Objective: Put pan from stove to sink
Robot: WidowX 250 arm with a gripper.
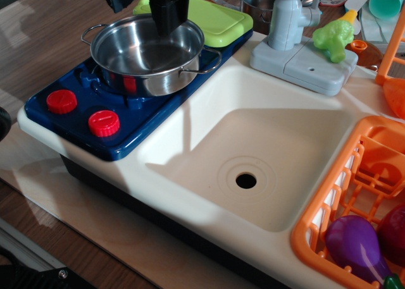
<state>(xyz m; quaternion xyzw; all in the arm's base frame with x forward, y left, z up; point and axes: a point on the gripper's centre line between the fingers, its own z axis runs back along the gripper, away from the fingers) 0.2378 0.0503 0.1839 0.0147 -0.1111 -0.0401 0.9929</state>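
The pan (147, 56), wide, shallow and shiny steel with two wire loop handles, stands on the dark blue stove (73, 121) over the burner, behind the two red knobs (62, 101). My black gripper (168, 24) comes down from the top edge and meets the pan's far rim. Its fingertips merge with the rim, so I cannot tell how the jaws stand or whether they hold it. The cream-white sink (278, 143), with a dark drain hole (246, 181), lies to the right of the stove with nothing in it.
A lime-green board (221, 20) lies behind the stove. A grey faucet (288, 23) and a second steel pot (258, 1) stand behind the sink, with a green toy vegetable (333, 39) beside them. An orange dish rack (329, 219) holding a purple eggplant (354, 245) borders the sink's right side.
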